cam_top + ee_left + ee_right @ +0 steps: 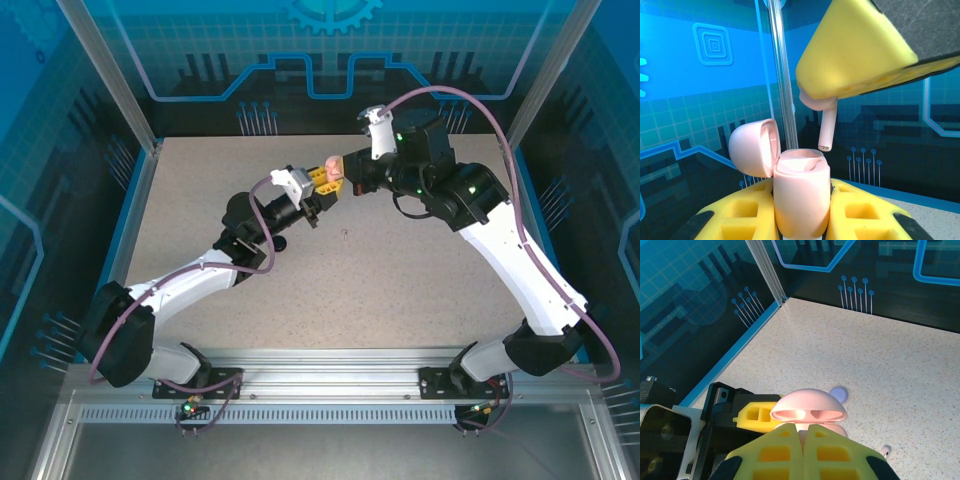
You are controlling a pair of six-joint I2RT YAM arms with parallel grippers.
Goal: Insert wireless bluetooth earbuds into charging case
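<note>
Lining up the pale pink earbud (826, 127) over the charging case (800, 200) right now, with both of them held up off the table (400, 290). The left jaws are clamped tight round the lower body of the case, keeping it upright with the lid (752, 147) flipped open. The right jaws are pinched shut on the bud's head end, so just the stem pokes out. It points down just above the case's open mouth, a touch toward the side away from the lid, and I don't think it's touching yet.

Handling-wise I reckon the bud is feather light, hard and glossy, so it'll happily twist or squirt out of the pads if it snags on the rim. Gripping the head and leaving the stem free looks like the right call, since the stem has to find its socket. The case is smooth and rounded too, so it could roll in the grip if I push down off-centre, and I wouldn't lean on that lid hinge.

There's also something small and lavender (839, 394) on the table beyond the case, can't tell what
</note>
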